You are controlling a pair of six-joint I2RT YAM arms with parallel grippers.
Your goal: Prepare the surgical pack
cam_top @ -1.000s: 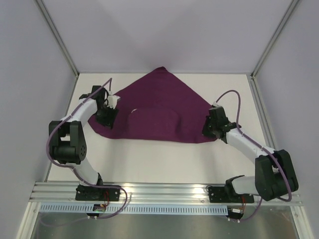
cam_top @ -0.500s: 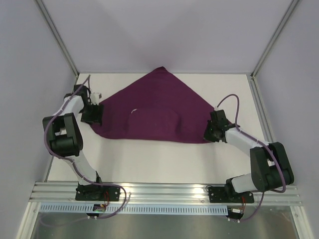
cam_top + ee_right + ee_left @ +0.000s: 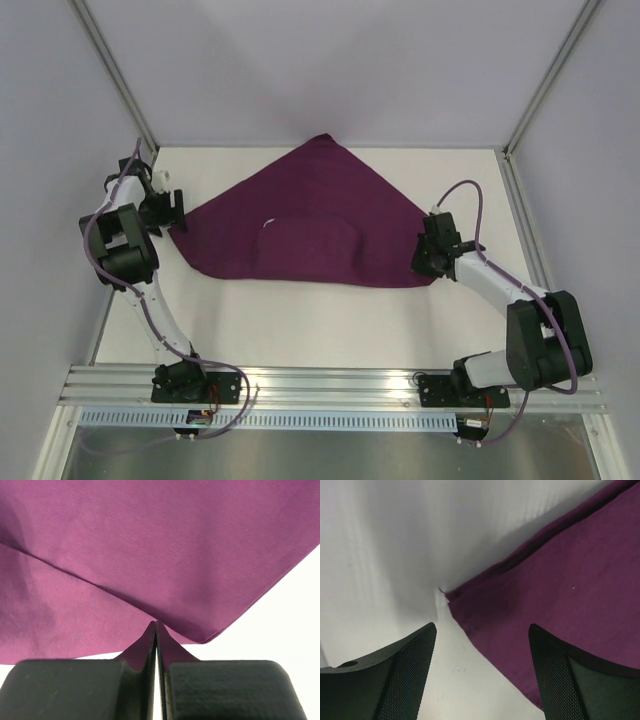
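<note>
At the right corner of the large deep-purple fabric cloth (image 3: 310,215), my right gripper (image 3: 156,626) was shut and empty above its fold; my left gripper (image 3: 481,632) gaped empty near its left corner.

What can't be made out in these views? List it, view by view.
Top view: whatever raises the hump in the purple cloth; the cloth covers it.
Right wrist view: the cloth behind the shut right jaws; their own pads hide it.
Left wrist view: most of the cloth, cut off by the frame's right edge.
Top view: the left jaws' gap, too small to read.
</note>
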